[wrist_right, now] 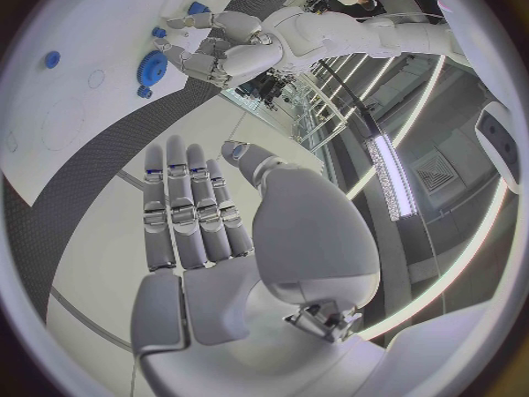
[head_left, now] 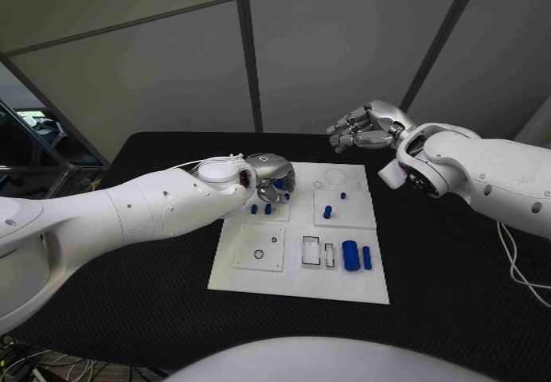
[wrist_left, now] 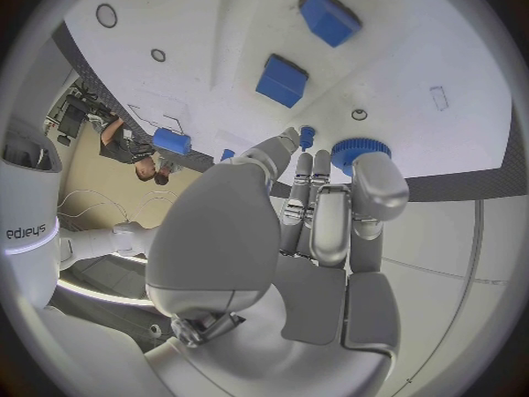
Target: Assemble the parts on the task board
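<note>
The white task board [head_left: 301, 280] lies in the middle of the black table. My left hand [head_left: 270, 178] hangs over the board's far left part, fingers pointing down. Its fingertips are at a small blue peg-like part; the right wrist view shows a large blue toothed gear on the board beside the left hand [wrist_right: 215, 48]. Two small blue pegs [head_left: 260, 209] stand just in front of that hand. My right hand [head_left: 363, 127] is raised behind the board's far right corner, fingers apart, holding nothing; in its own view the right hand [wrist_right: 193, 220] is stretched flat.
Two blue cylinders [head_left: 357, 255] lie side by side at the board's right, beside narrow slots [head_left: 311, 250]. More blue pegs [head_left: 327, 212] stand on the board's right tile. Two blue blocks [wrist_left: 285, 80] appear in the left wrist view. Bare black table [head_left: 447, 263] surrounds the board.
</note>
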Available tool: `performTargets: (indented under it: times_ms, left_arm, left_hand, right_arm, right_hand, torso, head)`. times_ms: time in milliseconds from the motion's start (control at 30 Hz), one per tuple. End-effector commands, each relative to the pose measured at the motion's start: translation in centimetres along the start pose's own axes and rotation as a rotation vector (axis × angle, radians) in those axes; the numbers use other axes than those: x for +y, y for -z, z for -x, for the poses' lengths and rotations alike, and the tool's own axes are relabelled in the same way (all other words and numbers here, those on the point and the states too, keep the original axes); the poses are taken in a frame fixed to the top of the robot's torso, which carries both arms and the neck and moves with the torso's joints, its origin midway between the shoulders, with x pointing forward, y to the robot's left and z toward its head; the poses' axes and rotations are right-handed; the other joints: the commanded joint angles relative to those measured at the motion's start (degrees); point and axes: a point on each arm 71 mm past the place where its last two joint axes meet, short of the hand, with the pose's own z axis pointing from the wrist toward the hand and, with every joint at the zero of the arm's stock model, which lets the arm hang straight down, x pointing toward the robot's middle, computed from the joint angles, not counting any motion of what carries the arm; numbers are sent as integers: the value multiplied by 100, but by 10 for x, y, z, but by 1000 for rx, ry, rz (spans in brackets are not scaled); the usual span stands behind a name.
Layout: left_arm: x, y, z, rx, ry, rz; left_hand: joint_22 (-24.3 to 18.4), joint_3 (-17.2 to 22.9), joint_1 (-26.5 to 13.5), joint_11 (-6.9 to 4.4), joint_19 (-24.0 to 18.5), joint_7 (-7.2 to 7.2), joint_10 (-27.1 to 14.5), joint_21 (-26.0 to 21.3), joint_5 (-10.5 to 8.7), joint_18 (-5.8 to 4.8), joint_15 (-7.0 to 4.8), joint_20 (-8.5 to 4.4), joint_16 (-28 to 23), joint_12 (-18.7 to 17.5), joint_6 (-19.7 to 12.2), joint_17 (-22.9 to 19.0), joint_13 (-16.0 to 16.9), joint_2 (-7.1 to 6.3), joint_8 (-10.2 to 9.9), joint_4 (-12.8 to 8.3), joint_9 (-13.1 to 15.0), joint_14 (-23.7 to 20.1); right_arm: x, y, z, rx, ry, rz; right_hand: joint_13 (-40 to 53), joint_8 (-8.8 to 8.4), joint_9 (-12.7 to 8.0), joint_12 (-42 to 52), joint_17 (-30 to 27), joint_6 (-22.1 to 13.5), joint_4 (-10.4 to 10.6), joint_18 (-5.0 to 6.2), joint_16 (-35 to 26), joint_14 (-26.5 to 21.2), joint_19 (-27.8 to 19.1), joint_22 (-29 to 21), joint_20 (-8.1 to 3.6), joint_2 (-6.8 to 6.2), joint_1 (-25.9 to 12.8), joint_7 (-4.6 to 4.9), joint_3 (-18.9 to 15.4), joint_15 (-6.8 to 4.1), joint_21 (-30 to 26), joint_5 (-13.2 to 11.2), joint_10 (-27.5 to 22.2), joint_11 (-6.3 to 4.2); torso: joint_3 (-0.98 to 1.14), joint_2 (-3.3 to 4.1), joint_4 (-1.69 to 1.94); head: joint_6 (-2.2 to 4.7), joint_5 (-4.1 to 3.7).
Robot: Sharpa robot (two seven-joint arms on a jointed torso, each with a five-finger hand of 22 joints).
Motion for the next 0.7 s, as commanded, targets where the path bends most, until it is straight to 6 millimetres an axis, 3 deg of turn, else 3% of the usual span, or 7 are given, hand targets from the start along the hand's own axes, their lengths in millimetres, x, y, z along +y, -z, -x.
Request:
performTargets:
  times_ms: [33,467,600,700]
  left_arm:
    - [1,-1,-1,24,-11,12]
    - [1,-6,-3,55,-12,21]
    - [1,-7,-4,67,-12,26]
    - [2,-7,-5,71,-12,27]
  left_hand:
    - [775,50,3,11,29,29,47,45,25,-575,-6,-3,14,-28,19,11,-11,43,-44,0,-9,37]
    - [871,116,9,-38,115,40,300,412,21,-622,-43,-19,105,-54,70,132,-13,89,-103,-19,-36,109]
    - [880,127,8,-47,127,40,338,459,21,-627,-49,-27,115,-64,87,143,-13,96,-110,-22,-38,118]
    - [884,131,3,-49,133,44,365,480,20,-630,-51,-30,121,-70,96,149,-13,99,-116,-23,-39,123]
  right_arm:
    - [2,-1,0,-1,1,13]
    - [3,-2,-1,3,0,14]
    - [3,-1,-1,3,0,14]
    - [3,-2,-1,3,-1,14]
  right_hand:
    - [-7,35,-1,28,-6,-5,-8,12,-8,9,27,-9,8,13,10,-8,34,-35,-33,28,-22,-13]
    - [-7,35,-1,28,-6,-5,-8,12,-8,9,27,-9,8,13,10,-8,34,-35,-33,28,-22,-13]
    - [-7,35,-1,28,-6,-5,-8,12,-8,9,27,-9,8,13,10,-8,34,-35,-33,28,-22,-13]
    - [-7,35,-1,28,-6,-5,-8,12,-8,9,27,-9,8,13,10,-8,34,-35,-33,28,-22,-13]
  torso:
    - [2,-4,2]
    - [1,-2,-2]
    - [1,1,1]
    - [3,0,2]
  head:
    - [-8,3]
    - [-22,7]
    - [-26,66]
    - [-32,57]
